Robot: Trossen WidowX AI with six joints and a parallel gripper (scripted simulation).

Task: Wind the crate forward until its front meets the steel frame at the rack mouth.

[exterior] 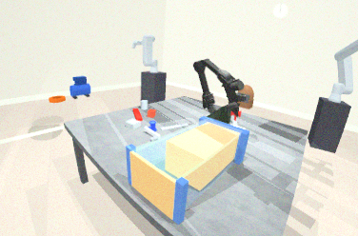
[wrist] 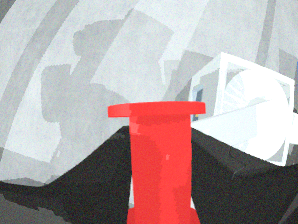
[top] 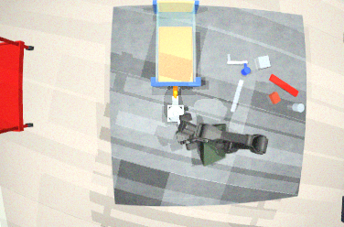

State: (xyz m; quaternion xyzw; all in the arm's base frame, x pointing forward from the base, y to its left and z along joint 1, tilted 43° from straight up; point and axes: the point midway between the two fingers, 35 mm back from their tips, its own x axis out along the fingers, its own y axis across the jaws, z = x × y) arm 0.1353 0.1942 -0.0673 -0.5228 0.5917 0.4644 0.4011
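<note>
My gripper (top: 182,128) (exterior: 232,110) (wrist: 153,133) is shut on the red winch handle (wrist: 160,156), which hangs down between the dark fingers. The white winch (top: 175,113) (wrist: 248,111) sits just beside the gripper, on the side toward the cubby. An orange strap (top: 175,91) runs from the winch to the tan crate (top: 175,66) (exterior: 199,150). The crate sits flat inside the clear-panelled cubby (top: 158,33) (exterior: 153,153), at the end near the blue front frame (top: 176,82) (exterior: 242,145). I cannot tell whether the handle's key is in the winch hole.
Tools lie on the bench to the right of the cubby: a white bar (top: 237,95), a white bracket (top: 235,62), a blue knob (top: 245,70), a white cube (top: 262,62), a red bar (top: 284,85), a red block (top: 274,98) and a small cylinder (top: 298,107). A red cart (top: 10,89) stands off the bench.
</note>
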